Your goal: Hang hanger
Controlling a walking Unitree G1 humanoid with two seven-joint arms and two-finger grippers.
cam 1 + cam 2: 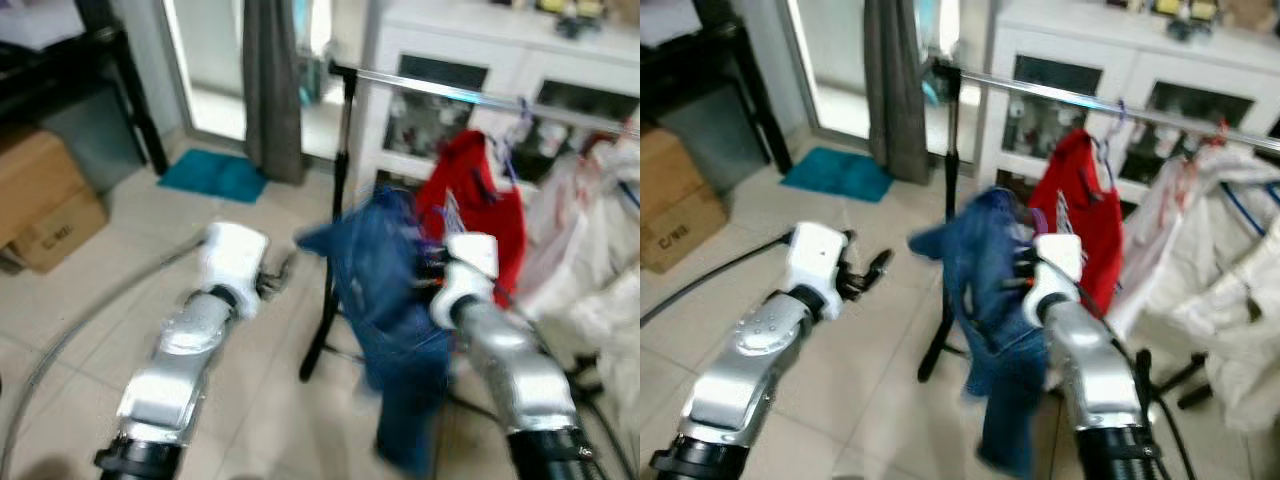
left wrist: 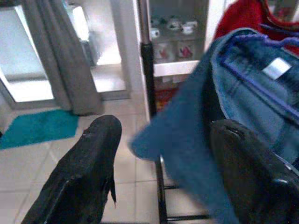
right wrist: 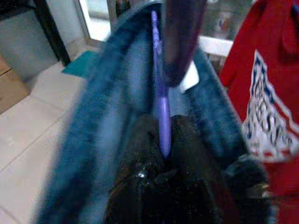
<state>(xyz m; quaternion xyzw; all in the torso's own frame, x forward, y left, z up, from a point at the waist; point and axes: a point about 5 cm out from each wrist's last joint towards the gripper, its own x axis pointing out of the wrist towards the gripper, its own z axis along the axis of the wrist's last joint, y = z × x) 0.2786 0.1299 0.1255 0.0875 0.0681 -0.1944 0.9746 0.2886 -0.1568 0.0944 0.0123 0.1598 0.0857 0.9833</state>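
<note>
Your right hand (image 3: 163, 140) was clamped on the purple hanger (image 3: 161, 93) inside the blue denim garment (image 1: 395, 300), held up just short of the rail (image 1: 450, 90), beside the red shirt (image 1: 475, 200) already hanging there. Your left hand (image 2: 159, 172) hovered with fingers spread, holding nothing.

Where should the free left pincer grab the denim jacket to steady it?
Probably the loose sleeve sticking out toward the left pincer, coming from the robot's left. It juts sideways from the jacket, nearest those open fingers, while the right pincer already clamps the purple hanger inside the collar.
</note>
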